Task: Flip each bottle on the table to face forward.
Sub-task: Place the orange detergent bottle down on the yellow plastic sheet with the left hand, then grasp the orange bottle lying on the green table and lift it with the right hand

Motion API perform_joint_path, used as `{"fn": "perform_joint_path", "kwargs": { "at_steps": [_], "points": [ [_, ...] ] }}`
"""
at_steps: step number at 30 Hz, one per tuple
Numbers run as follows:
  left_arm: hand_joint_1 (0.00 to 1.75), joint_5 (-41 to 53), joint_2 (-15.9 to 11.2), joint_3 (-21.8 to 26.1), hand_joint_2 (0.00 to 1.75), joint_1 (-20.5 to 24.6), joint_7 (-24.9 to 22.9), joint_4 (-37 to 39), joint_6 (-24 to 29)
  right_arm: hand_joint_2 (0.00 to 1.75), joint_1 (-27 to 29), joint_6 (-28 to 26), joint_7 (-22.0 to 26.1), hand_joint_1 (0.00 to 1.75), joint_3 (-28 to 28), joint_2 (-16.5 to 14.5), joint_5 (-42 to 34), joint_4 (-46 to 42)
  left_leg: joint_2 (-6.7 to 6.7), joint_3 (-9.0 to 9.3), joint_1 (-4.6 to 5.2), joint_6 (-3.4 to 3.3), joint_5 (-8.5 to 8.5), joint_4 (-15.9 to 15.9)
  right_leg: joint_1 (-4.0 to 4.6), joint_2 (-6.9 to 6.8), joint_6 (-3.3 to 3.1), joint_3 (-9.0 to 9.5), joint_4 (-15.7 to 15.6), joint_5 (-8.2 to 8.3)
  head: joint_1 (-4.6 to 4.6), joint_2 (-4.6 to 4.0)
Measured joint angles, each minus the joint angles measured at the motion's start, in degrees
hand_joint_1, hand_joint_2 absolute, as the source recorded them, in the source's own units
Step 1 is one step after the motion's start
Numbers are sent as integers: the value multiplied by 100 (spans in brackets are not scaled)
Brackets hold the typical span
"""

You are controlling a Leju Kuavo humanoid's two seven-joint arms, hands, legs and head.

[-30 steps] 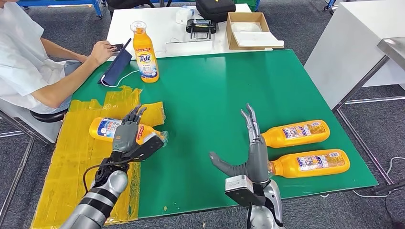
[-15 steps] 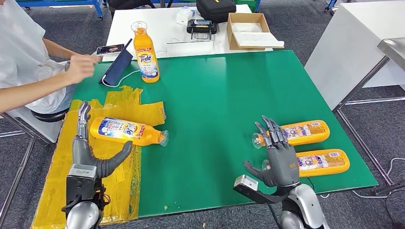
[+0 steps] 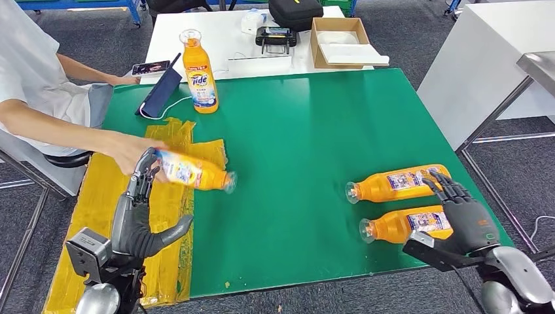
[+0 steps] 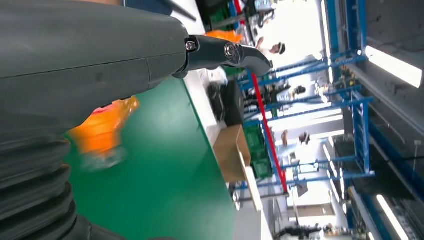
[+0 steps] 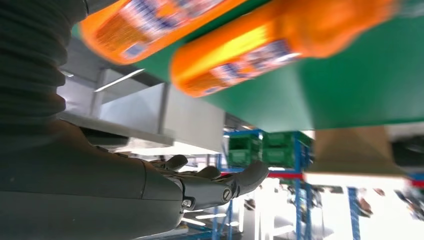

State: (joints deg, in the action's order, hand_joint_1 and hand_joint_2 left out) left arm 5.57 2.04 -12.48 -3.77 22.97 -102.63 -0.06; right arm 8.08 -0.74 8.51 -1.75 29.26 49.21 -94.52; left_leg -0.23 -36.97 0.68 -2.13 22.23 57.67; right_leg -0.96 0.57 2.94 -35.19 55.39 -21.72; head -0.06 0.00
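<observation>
Change: person's hand [image 3: 134,152] has lifted the left bottle [image 3: 193,172] off the yellow sheet [image 3: 105,196].
Head view: left hand [image 3: 137,212] empty, fingers spread; right hand [image 3: 463,219] fingers open above two lying bottles [image 3: 399,183] at worktop [image 3: 294,131] right edge; upright bottle [image 3: 199,72] at far-left corner.
Left wrist view: blurred orange bottle [image 4: 102,131] beside thumb.
Right wrist view: fingers loose, holding nothing.
Risk: reaching left could strike the person's hand.

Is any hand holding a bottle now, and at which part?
Only the person's hand holds one: the left bottle, by its base end. Both robot hands hold nothing.
</observation>
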Motion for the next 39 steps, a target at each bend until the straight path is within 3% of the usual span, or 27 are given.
{"fn": "perform_joint_path", "kwargs": {
  "at_steps": [6, 21, 27, 39],
  "points": [
    [0, -49, -21, 0, 175, 15, -8, 64, -56, 175, -114, 119, 78, 0, -251, 355, -55, 354, 0, 0, 0, -1, -1, 0, 1, 0, 2, 0, 0, 2, 1, 0],
    [0, -97, -46, -22, 175, 114, -80, 174, -166, 175, -328, 101, 63, 0, -332, 618, 204, 832, 2, -2, 2, -7, -5, 0, -1, 1, 5, -1, 0, 4, 1, 0],
    [0, -156, -46, -91, 175, 216, -158, 273, -226, 175, -868, -232, 92, 0, -166, 533, 641, 1350, 4, -1, 2, -10, -9, 0, -1, 2, 10, -1, 0, 9, 0, 0],
    [0, -192, -46, -159, 175, 335, -199, 407, -263, 175, -1892, -304, 9, 0, 389, 371, 942, 2210, 2, -8, 2, -13, -14, 0, -2, 1, 11, -3, 1, 10, 1, 0]
  ]
}}
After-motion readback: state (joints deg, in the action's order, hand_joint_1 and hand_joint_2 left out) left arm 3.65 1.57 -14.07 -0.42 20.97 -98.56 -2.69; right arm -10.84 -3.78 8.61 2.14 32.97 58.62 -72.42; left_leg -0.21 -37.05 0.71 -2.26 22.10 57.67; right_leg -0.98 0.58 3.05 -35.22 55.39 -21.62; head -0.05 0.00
